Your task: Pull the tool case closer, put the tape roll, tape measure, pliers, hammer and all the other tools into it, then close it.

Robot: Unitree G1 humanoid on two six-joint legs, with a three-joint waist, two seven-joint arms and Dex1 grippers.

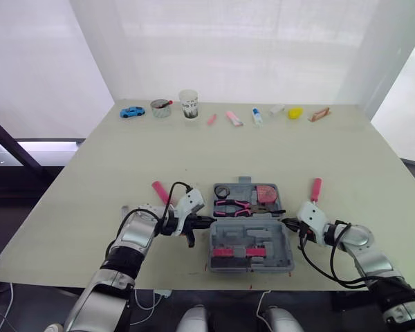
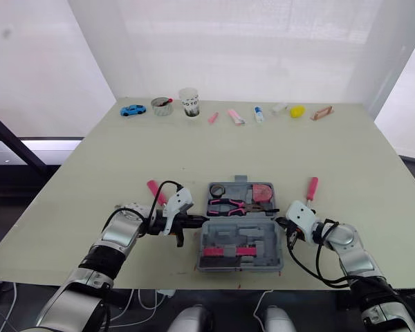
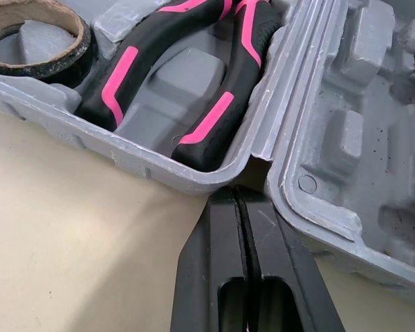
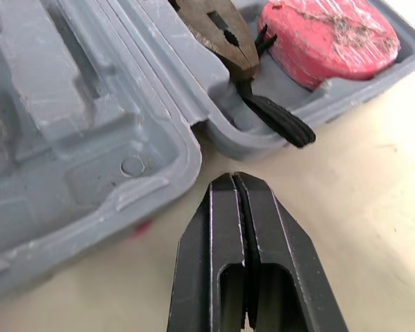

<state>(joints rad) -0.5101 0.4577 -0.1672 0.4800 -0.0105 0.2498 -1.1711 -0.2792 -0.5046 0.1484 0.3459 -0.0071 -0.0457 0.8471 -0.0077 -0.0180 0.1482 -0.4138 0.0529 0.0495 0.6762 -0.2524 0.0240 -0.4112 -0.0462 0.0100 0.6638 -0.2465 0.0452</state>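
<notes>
The left gripper (image 3: 239, 199) has its fingers pressed together on nothing, tips right at the hinge notch on the left side of the open grey tool case (image 1: 273, 234). The right gripper (image 4: 236, 184) is likewise closed and empty, just beside the hinge on the case's right side. The case lies flat near the front edge of the table (image 1: 83, 207), between the two grippers. Its far half holds the tape roll (image 1: 222, 191), the pink-and-black pliers (image 1: 232, 205) and the red tape measure (image 1: 266, 194). One pink-handled tool (image 1: 160, 191) lies on the table left of the case, another (image 1: 316, 188) to its right. Along the far edge stand a blue toy car (image 1: 132, 111), a cup (image 1: 188, 104) and other small items.
</notes>
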